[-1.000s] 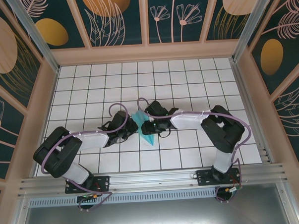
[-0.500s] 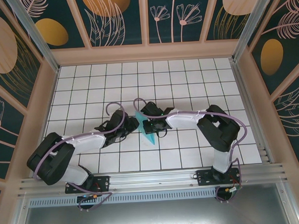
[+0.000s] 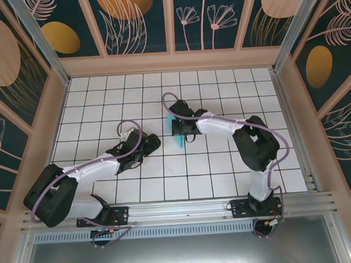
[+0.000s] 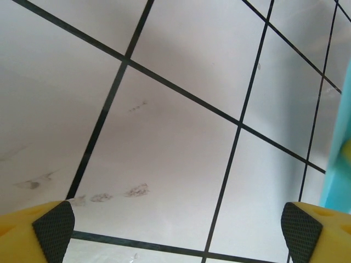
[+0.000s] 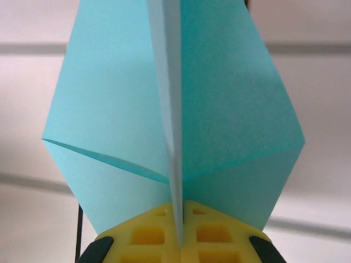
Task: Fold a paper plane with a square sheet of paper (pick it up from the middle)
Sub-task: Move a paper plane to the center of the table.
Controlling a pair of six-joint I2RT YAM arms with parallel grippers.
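Pinching the paper plane (image 5: 230, 109) along its centre ridge with the right fingers (image 5: 148, 238) shut hard on the fold, wings splaying out to either side. Holding it near the middle of the worktop (image 3: 220, 94), probably just off the tiles, though not telling the height for certain from above. Keeping the left fingers (image 4: 52, 227) spread wide and empty, low over bare tiles just beside the plane, with a strip of its cyan edge showing at the right margin of the left wrist view.

Risking a slip: gripping only thin, slick paper near the middle of the ridge, with the rest hanging free. Risking the wings springing further open too, given soft-looking creases and nothing pressing them flat. Possibly crumpling the nose on any downward move with the point leading. Possibly catching a wing on the open left fingers, being so close.

Looping near the paper, the right arm's purple cable (image 3: 164, 103), a likely snag. Standing well apart, the patterned walls (image 3: 136, 22), not hindering anything.
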